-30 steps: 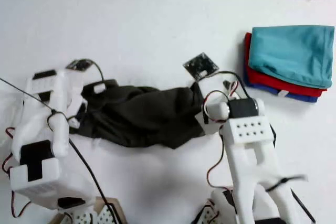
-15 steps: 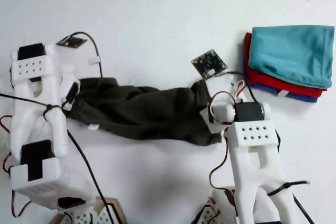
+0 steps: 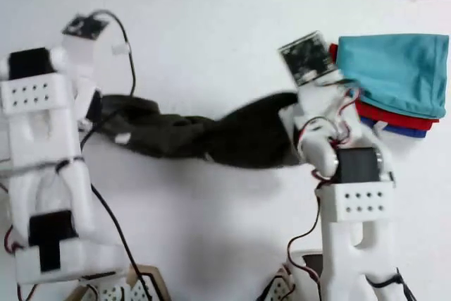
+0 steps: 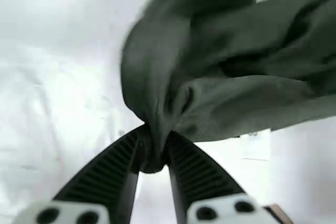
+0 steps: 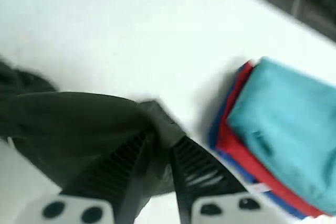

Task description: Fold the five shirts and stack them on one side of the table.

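The dark shirt (image 3: 211, 135) is seen strung out across the middle of the white worktop (image 3: 211, 33), twisted rope-like between the two arms, and its right end appears to be lifted off the surface. One end is clamped in the left claw (image 4: 154, 148), whose ribbed fingers are closed tight on a gathered bunch of cloth. The other end is nipped in the right claw (image 5: 163, 141), likewise shut on a fold. The fabric is judged soft, light and limp, so no crease will be held unless it is laid flat. Thin cloth may also be pulled out of a shallow pinch. A hold at hem or shoulder corners would be preferred, so the shirt can be spread. The stack of folded shirts (image 3: 391, 79), teal on red on blue, is found just beside the right claw.
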